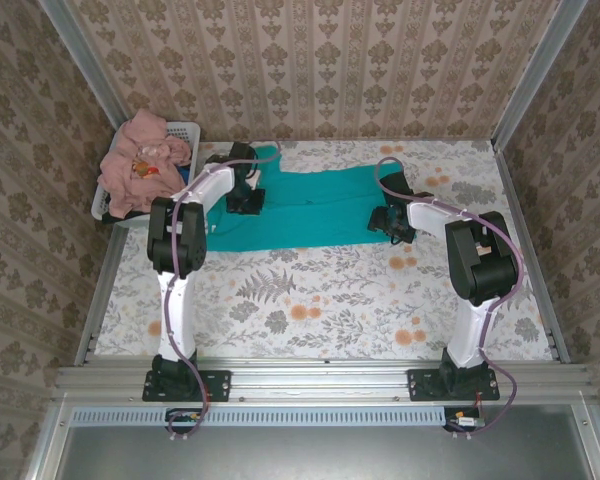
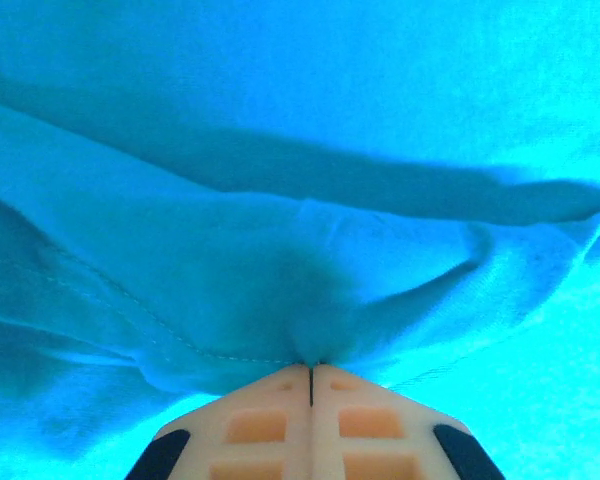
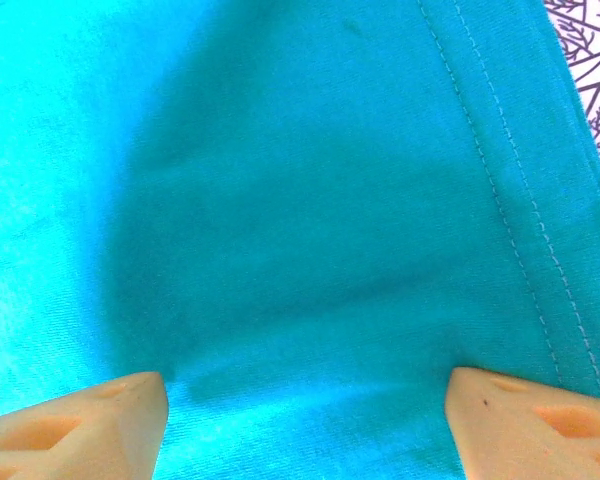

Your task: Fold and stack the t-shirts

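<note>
We see the teal shirt (image 1: 310,205) spread sideways across the far half of the floral worktop (image 1: 330,300). It lies mostly flat, with creases at its left end. The left jaws are closed on a pinch of that cloth. The right jaws stand wide apart on the shirt beside its double-stitched hem (image 3: 520,200), gripping nothing. Pink shirts (image 1: 140,165) lie heaped in the basket (image 1: 185,128) at the far left corner.

A counter (image 1: 310,310) is seen under a pale covering printed with ferns and orange flowers, and a strip of that fern print is caught at the right edge of the right wrist view. Walls (image 1: 320,60) papered in beige damask enclose it on three sides. A white slotted laundry basket (image 1: 185,129) is set at the far left corner, against the left wall. A metal rail (image 1: 320,378) is fixed along the near edge.
</note>
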Robot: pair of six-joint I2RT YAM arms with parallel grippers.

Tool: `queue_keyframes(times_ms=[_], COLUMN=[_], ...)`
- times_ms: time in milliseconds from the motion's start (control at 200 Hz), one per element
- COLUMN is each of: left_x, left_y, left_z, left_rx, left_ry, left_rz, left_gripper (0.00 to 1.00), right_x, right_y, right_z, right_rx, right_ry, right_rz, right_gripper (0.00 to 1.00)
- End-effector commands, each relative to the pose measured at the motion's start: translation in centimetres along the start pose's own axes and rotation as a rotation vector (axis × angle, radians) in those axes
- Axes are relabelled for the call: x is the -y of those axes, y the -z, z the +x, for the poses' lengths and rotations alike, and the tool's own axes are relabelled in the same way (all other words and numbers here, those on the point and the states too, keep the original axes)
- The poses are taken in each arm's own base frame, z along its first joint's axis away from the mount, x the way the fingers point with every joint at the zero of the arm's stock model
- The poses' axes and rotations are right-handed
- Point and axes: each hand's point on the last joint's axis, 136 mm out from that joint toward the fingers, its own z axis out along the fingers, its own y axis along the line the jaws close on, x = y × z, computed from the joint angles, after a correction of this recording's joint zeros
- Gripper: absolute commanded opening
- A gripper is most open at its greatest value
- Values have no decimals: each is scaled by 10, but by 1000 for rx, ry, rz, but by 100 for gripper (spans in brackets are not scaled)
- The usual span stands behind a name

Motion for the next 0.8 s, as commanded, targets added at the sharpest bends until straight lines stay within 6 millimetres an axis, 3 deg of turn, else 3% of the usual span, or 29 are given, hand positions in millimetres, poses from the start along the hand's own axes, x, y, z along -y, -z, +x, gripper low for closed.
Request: queue_keyframes(times_ms=[0, 255, 465, 530, 660, 795], left_x=[3, 12, 13, 8, -4, -18], left_y=[25, 46, 30, 27, 31, 50], left_z=[-12, -32, -56, -64, -75, -70], left_rx=[41, 84, 71, 78, 86, 92], left_ry=[-23, -50, -95, -92, -64, -45], left_rz=[-10, -2, -30, -59, -65, -96], left_gripper=[0, 0, 0, 16, 24, 32], right_x=[3, 0, -1, 3, 19, 29], right_y=[-2, 1, 12, 19, 32, 37], right_z=[13, 12, 8, 8, 2, -13], right_rx=[-48, -48, -37, -30, 7, 32], right_ry=[-7, -4, 1, 2, 0, 3], right_rz=[-9, -21, -30, -11, 61, 96], right_gripper=[75, 75, 75, 75, 72, 71])
